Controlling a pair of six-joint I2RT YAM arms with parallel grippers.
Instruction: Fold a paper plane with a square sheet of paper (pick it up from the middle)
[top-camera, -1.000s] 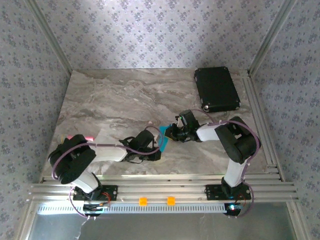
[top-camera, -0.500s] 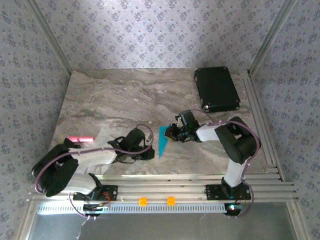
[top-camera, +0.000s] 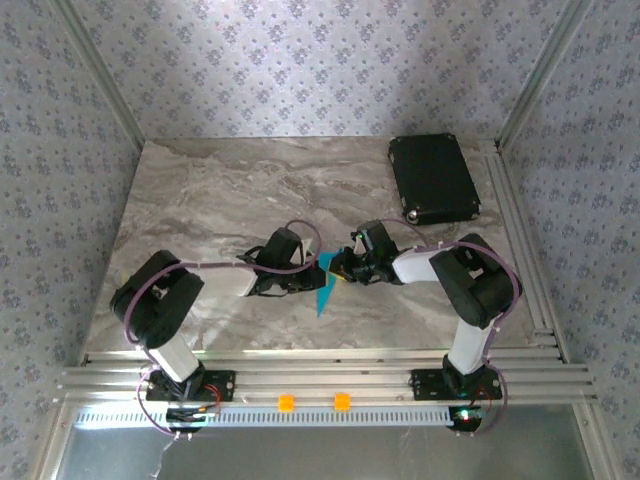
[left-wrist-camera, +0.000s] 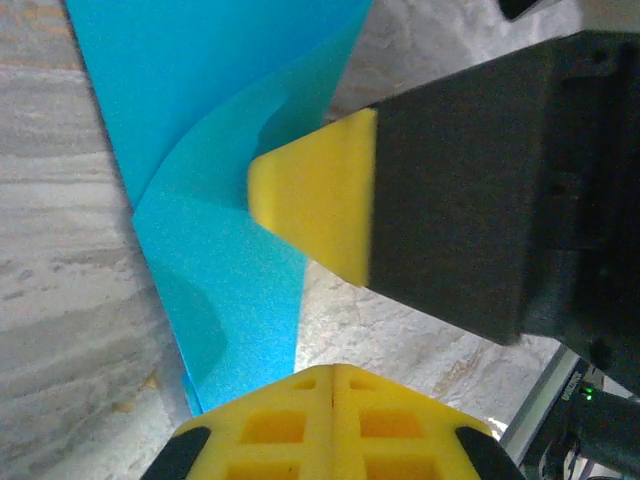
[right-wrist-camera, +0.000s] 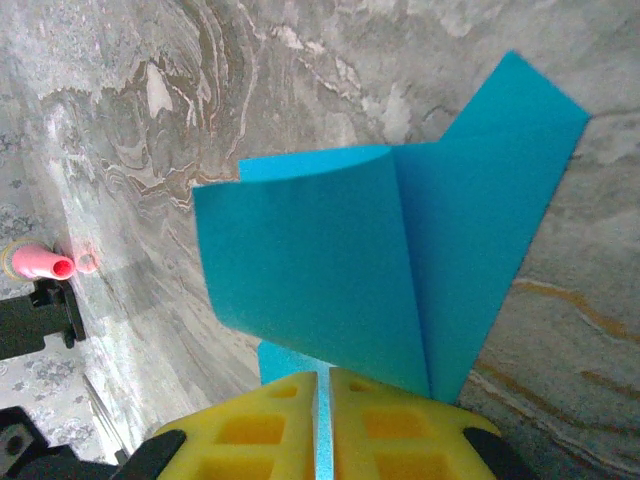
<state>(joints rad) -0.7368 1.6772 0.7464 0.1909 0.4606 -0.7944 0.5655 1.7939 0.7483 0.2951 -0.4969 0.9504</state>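
Note:
The square sheet of paper (top-camera: 323, 296) is bright cyan-blue and folded to a narrow pointed paper plane outline, tip toward the near edge, in the middle of the marble table. My right gripper (top-camera: 339, 268) is slightly open on its right part. In the right wrist view a thin strip of paper (right-wrist-camera: 400, 250) shows between the yellow fingers (right-wrist-camera: 400, 420), and one flap curls upward. My left gripper (top-camera: 307, 282) is shut with nothing in it, tips (left-wrist-camera: 333, 375) right beside the paper (left-wrist-camera: 200, 200). The right gripper's yellow fingertip (left-wrist-camera: 320, 195) rests on the sheet.
A black rectangular case (top-camera: 433, 180) lies at the back right. A pink object (right-wrist-camera: 40, 265) sits on the table far to the left. Aluminium rails (top-camera: 320, 375) run along the near edge and the right side.
The left arm drew back toward the near left, baring the paper's long point, then swung in again to the paper's left side. The right gripper stayed in place.

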